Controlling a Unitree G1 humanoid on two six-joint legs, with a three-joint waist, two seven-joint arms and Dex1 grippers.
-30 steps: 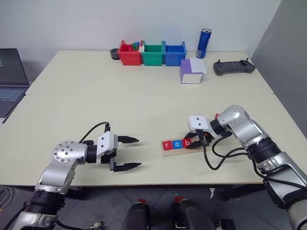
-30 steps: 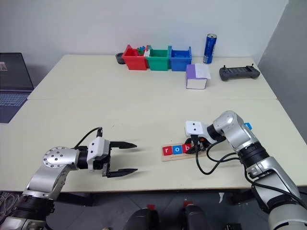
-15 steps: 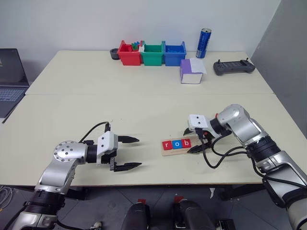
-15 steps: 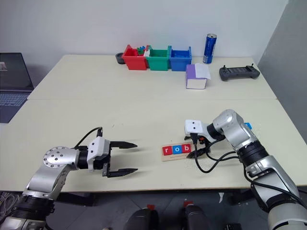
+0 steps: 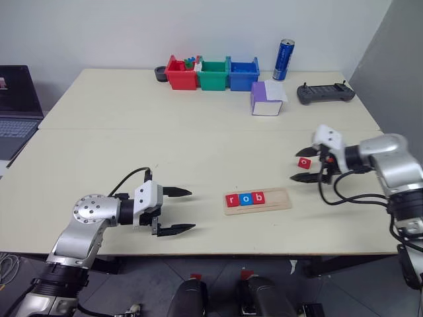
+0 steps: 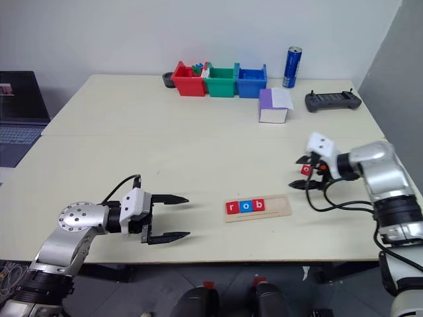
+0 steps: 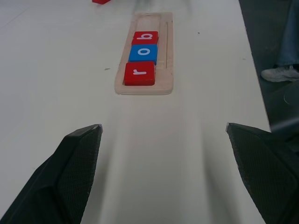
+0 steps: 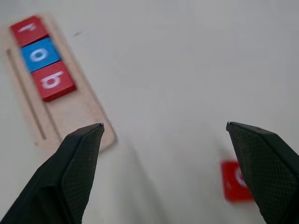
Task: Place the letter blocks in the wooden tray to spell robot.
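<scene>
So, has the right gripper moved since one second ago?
Yes. The right gripper has left the tray, going right and away toward the far side, and is now open by a loose red block.

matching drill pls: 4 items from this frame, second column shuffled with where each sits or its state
1. tile r
2. tile o
3. loose red tile
4. right gripper

A. blue, middle of the three in the wooden tray
B. open, above the table by the loose tile
C. red, at the tray's left end
D. on the table, outside the tray

Pairs: 1-C, 2-A, 3-D, 4-B
</scene>
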